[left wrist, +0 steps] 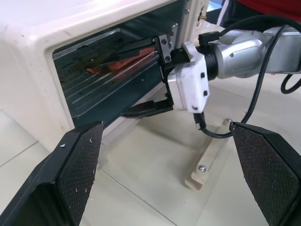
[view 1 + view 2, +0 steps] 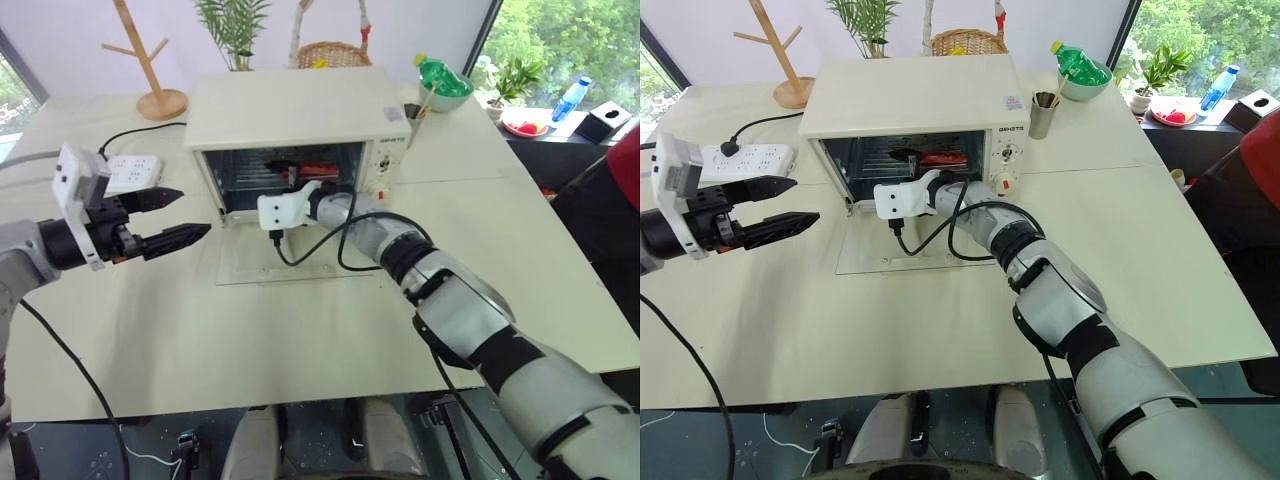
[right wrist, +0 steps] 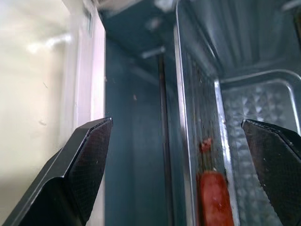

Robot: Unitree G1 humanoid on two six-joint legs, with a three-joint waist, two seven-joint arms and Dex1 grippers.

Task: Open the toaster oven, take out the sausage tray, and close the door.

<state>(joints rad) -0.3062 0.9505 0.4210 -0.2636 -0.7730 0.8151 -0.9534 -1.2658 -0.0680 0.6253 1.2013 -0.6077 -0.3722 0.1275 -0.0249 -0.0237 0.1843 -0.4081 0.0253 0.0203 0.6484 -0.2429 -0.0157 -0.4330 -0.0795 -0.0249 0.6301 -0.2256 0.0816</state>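
The cream-white toaster oven (image 2: 295, 105) stands in the middle of the table. Its glass door (image 2: 245, 270) lies folded down flat in front of it, and its cream bar handle (image 1: 205, 162) faces me. Inside the oven sits the shiny sausage tray (image 3: 256, 141) with a red-brown sausage (image 3: 214, 197) on it. My right gripper (image 2: 297, 183) is open and reaches into the oven mouth, one finger on each side of the tray's front rim without touching it. My left gripper (image 2: 190, 213) hovers open and empty to the left of the oven, above the table.
A white power strip (image 2: 130, 170) lies left of the oven. A wooden mug tree (image 2: 150, 60), a wicker basket (image 2: 335, 52), a green bowl (image 2: 445, 85) and a metal cup (image 2: 413, 105) stand behind. A black cable (image 2: 340, 250) loops over the door. A person in red stands at the right edge (image 2: 625, 165).
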